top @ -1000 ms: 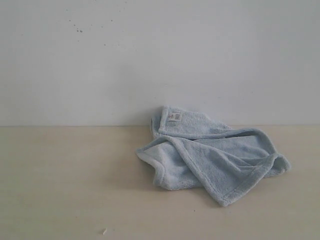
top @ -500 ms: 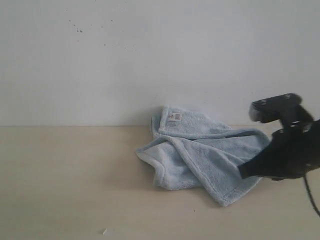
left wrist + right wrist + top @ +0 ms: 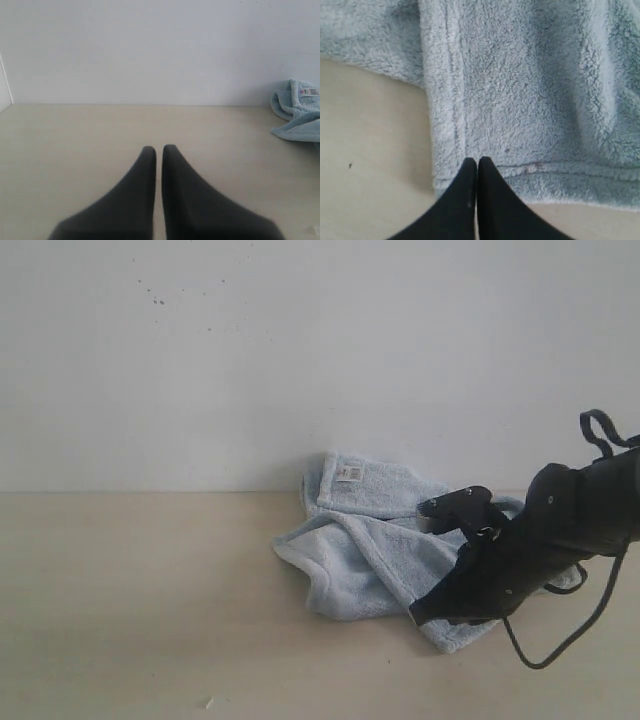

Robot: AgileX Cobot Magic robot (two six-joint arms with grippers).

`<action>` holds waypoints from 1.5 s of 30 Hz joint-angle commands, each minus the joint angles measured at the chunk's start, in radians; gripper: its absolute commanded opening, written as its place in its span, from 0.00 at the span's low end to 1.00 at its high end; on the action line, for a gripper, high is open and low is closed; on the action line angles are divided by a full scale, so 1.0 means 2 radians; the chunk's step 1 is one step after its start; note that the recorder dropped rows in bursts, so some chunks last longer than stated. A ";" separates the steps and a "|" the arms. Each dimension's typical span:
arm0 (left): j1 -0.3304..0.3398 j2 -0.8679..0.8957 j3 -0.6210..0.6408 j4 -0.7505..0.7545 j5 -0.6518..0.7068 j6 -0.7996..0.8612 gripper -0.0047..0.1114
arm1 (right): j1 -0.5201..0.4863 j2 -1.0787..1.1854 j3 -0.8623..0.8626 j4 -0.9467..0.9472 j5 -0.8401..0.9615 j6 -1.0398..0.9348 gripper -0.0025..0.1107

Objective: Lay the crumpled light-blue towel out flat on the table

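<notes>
Your towel [image 3: 365,545] is a pale light-blue, fluffy terry cloth, bunched into a loose heap and folded over itself, with a stitched hem running along its edges. A small white label [image 3: 348,473] sits on the corner farthest from your right claw [image 3: 477,162], up against the wall [image 3: 300,360]. The heap lies on the beige worktop [image 3: 150,590].

Your right claw is pressed together and pinches nothing. Its tips hang at the towel's near hemmed corner, and the cloth spreads out ahead of them and to one side. You cannot tell from these views whether the tips touch the pile.

Your left claw [image 3: 159,150] is also pressed together, with only a thin slit between the jaws. It is held well above bare worktop, with the towel well apart from it, ahead and off to one side.

In the exterior view the right arm covers the towel's right-hand part, so you cannot see that edge. The left claw's camera cuts the towel off at the picture's edge. The label's print is too small to read.

The heap's long axis runs roughly along the wall. The labelled corner points towards the wall, and the opposite hemmed corner points back at your right claw.
</notes>
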 commanded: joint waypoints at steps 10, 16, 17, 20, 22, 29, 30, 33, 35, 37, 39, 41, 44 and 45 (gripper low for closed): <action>0.002 -0.001 0.002 -0.002 -0.004 0.001 0.08 | 0.010 0.055 -0.005 -0.002 -0.008 -0.037 0.02; 0.002 -0.001 0.002 -0.002 -0.004 0.001 0.08 | 0.093 0.055 -0.005 0.025 0.019 -0.060 0.02; 0.002 -0.001 0.002 -0.002 -0.004 0.001 0.08 | 0.118 0.055 -0.005 0.036 0.018 -0.074 0.02; 0.002 -0.001 0.002 -0.002 -0.004 0.001 0.08 | 0.193 0.055 -0.011 0.059 0.023 -0.110 0.02; 0.002 -0.001 0.002 -0.002 -0.004 0.001 0.08 | 0.247 0.055 -0.023 0.062 0.026 -0.110 0.02; 0.002 -0.001 0.002 -0.002 -0.004 0.001 0.08 | 0.369 0.055 -0.092 0.063 0.094 -0.110 0.02; 0.002 -0.001 0.002 -0.002 -0.004 0.001 0.08 | 0.379 0.055 -0.104 0.063 0.106 -0.110 0.02; 0.002 -0.001 0.002 -0.002 -0.004 0.001 0.08 | 0.392 0.051 -0.136 0.078 0.127 -0.109 0.02; 0.002 -0.001 0.002 -0.002 -0.004 0.001 0.08 | 0.393 0.044 -0.155 0.093 0.137 -0.109 0.02; 0.002 -0.001 0.002 -0.002 -0.004 0.001 0.08 | 0.393 0.031 -0.165 0.096 0.141 -0.109 0.02; 0.002 -0.001 0.002 -0.002 -0.004 0.001 0.08 | 0.389 0.013 -0.167 0.093 0.141 -0.109 0.02; 0.002 -0.001 0.002 -0.002 -0.004 0.001 0.08 | 0.379 -0.006 -0.166 0.085 0.144 -0.096 0.02; 0.002 -0.001 0.002 -0.002 -0.004 0.001 0.08 | 0.351 -0.021 -0.166 0.049 0.161 -0.054 0.02; 0.002 -0.001 0.002 -0.002 -0.004 0.001 0.08 | 0.339 -0.024 -0.165 0.038 0.171 -0.043 0.02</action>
